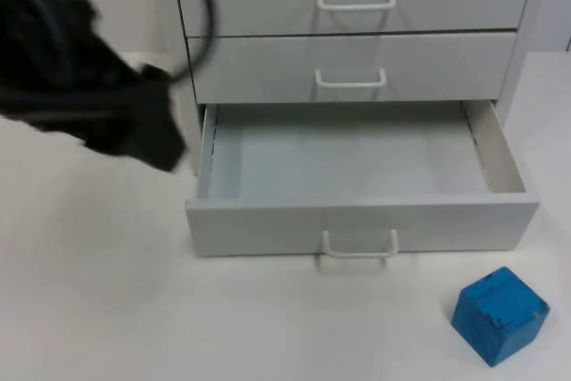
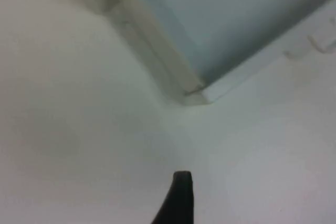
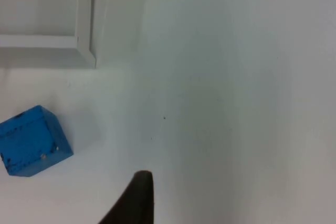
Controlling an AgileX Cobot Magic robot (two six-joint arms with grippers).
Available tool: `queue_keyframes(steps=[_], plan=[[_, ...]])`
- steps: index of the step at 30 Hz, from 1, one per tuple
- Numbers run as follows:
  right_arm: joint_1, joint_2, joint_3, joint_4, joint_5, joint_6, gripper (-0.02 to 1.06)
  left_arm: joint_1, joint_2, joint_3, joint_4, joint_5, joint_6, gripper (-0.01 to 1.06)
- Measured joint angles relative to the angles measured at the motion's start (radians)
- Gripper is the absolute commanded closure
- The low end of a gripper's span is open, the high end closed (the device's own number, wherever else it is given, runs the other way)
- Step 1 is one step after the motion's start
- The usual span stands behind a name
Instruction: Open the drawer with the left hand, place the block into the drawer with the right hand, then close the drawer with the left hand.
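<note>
drawer (image 1: 357, 162), the lowest of three in the white cabinet (image 1: 526, 6), stands pulled out over the desk (image 1: 107, 310), its pale inside holding nothing visible. blue block (image 1: 500, 314) sits on the desk in front of the drawer's right front corner, apart from it. left claw (image 1: 147, 136) hangs beside the drawer's left side; right claw (image 3: 137, 192) is above the desk near the block; whether either claw is spread or pressed together i cannot tell.

The open drawer's (image 2: 236, 30) front corner lay on the white bench (image 2: 79, 140), near one black fingertip (image 2: 178, 198).
</note>
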Motion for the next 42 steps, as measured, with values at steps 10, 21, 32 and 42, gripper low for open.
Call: queue_keyframes(steps=[10,21,32,42], plan=[[0.000,0.000,0.000,0.007,0.004,0.000,-0.01,0.295,-0.309,0.169,-0.050,-0.018,-0.040,0.25],[0.000,0.000,0.000,0.009,0.004,0.000,-0.01,0.344,-0.490,0.210,-0.034,-0.007,-0.053,0.00],[0.043,0.012,0.000,0.214,0.029,-0.150,-0.01,0.344,-0.619,0.275,-0.025,0.002,-0.063,0.00],[0.338,0.198,0.000,0.204,-0.020,-0.075,0.00,0.344,-0.725,0.331,-0.013,-0.051,-0.115,0.00]])
